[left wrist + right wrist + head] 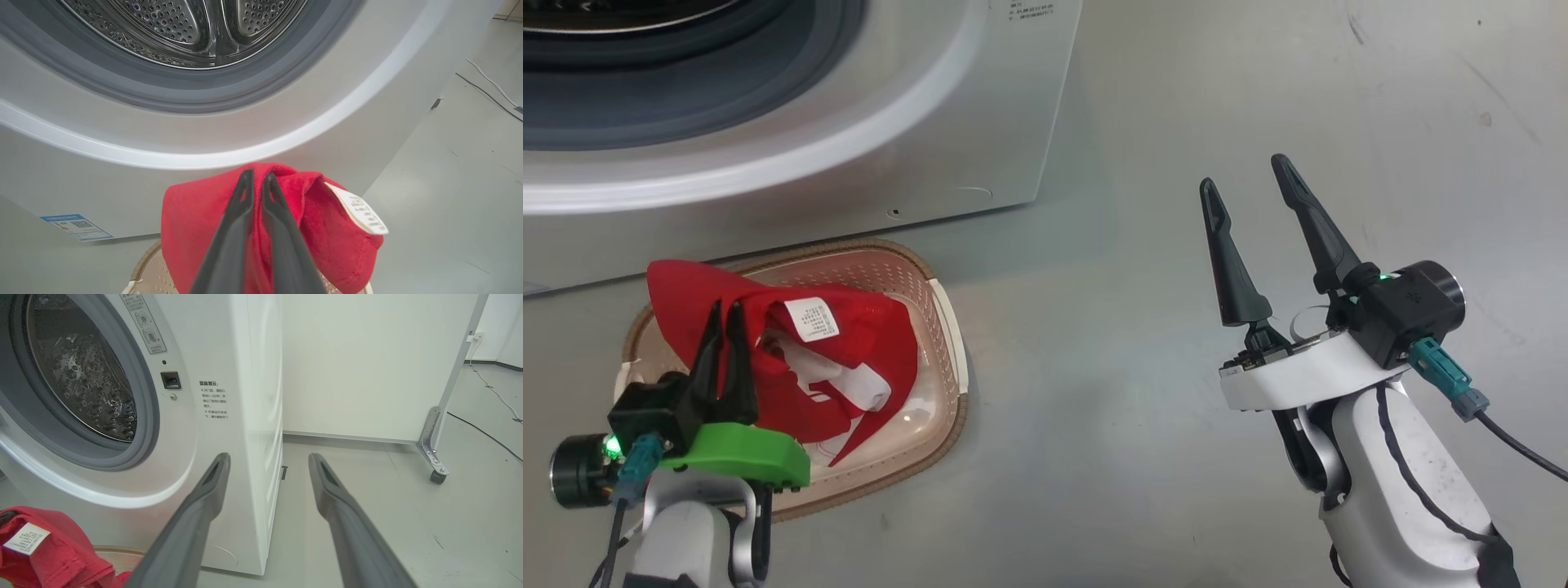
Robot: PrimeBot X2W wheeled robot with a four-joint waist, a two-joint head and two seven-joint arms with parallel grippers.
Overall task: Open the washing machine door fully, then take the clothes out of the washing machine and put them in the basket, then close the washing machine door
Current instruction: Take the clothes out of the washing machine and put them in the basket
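At seven o'clock in the head view, the left claw had its two dark fingers pressed together, pinching a fold of the clothes. The red fabric, its white label facing up, hung from that grip and trailed into the basket, which sat on the grey floor just under the claw. At two o'clock the right claw was spread wide and held nothing, well apart from the basket, its fingers pointing toward twelve. Farther off, from ten to twelve o'clock, stood the washing machine, just beyond the basket's far rim. The left wrist view showed its grey rubber ring around the perforated steel drum.
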